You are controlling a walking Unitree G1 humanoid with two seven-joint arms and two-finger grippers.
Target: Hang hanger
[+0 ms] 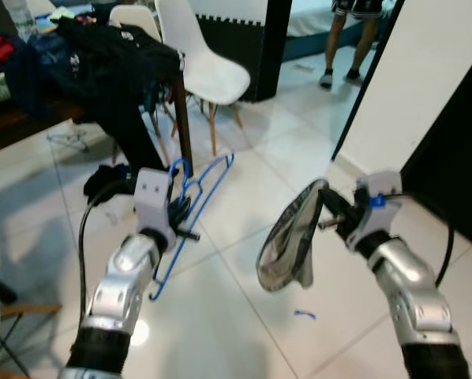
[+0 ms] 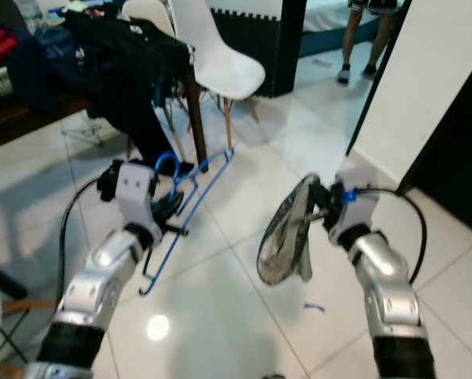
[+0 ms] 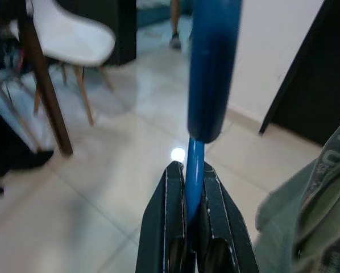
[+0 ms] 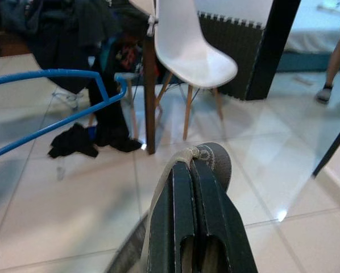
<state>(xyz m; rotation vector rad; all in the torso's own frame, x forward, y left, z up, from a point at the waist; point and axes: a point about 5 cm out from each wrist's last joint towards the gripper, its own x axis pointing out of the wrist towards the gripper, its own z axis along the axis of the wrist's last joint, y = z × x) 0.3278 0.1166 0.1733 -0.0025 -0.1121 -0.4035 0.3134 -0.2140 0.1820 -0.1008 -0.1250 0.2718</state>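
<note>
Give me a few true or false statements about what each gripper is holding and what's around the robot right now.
1. The left gripper is shut on the blue hanger. True.
2. The right gripper is open. False: it is shut on a grey garment.
3. The garment lies on the floor. False: it hangs in the air.
4. A white chair stands beside a table draped with dark clothes. True.

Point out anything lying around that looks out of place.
A dark garment lies crumpled on the floor beside the table leg, below the clothes heaped on the table. A small blue scrap lies on the tiles near the right gripper, which holds a grey cloth.
</note>
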